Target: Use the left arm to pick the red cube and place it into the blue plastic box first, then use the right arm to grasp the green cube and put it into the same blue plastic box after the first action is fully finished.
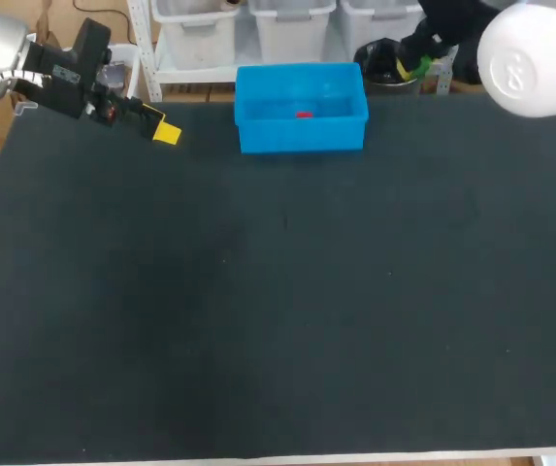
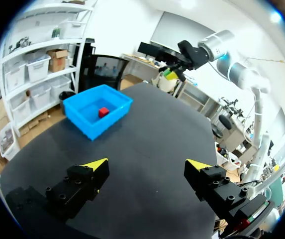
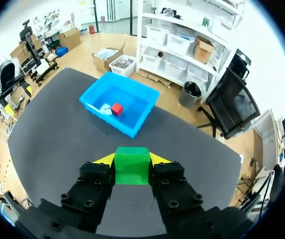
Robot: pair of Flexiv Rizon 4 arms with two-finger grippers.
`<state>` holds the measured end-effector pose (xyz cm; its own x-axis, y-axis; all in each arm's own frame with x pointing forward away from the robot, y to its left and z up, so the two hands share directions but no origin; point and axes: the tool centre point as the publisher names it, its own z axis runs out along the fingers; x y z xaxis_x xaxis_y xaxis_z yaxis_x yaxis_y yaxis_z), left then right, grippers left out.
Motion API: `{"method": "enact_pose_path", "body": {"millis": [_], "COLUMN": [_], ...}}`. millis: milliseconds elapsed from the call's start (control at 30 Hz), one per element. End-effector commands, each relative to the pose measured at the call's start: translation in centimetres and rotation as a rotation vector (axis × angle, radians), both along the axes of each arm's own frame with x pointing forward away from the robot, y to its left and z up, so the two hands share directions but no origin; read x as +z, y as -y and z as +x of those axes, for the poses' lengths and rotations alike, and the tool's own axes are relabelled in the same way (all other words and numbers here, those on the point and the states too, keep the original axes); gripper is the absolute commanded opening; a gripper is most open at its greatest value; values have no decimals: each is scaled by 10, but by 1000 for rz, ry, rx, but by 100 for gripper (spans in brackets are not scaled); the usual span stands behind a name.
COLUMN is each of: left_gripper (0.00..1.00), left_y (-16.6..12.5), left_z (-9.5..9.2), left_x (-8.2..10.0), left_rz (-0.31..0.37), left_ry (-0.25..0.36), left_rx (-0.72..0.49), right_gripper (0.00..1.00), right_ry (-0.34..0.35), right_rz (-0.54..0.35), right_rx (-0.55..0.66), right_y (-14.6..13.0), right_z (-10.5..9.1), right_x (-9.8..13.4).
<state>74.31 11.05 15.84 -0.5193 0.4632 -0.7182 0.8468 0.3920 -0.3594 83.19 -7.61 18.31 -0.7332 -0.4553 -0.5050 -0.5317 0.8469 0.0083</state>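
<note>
Sitting in the blue box: red cube; right claw grips green cube, left claw spread wide.

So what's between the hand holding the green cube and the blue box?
Nothing. In the right wrist view only bare table lies between the right hand and the blue box.

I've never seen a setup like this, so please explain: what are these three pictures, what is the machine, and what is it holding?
It is a robot with two arms at a dark table. One picture looks down from above and behind; the two round ones come from cameras on each wrist. The left gripper is open and empty, off to one side of the blue plastic box. The red cube lies inside that box. The right gripper is shut on the green cube, held up, not yet in the box.
</note>
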Motion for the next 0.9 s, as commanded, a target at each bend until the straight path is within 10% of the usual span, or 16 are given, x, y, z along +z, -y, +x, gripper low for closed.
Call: {"method": "enact_pose_path", "body": {"millis": [33,900], "left_gripper": [100,100], "left_y": [0,0], "left_z": [0,0], "left_x": [-1,-1], "left_rz": [-2,-2], "left_ry": [4,4], "left_rx": [0,0], "right_gripper": [0,0], "right_ry": [-3,14], "right_rz": [32,166], "right_rx": [34,207], "right_y": [-3,-28], "right_z": [16,72], "right_x": [-5,-14]}}
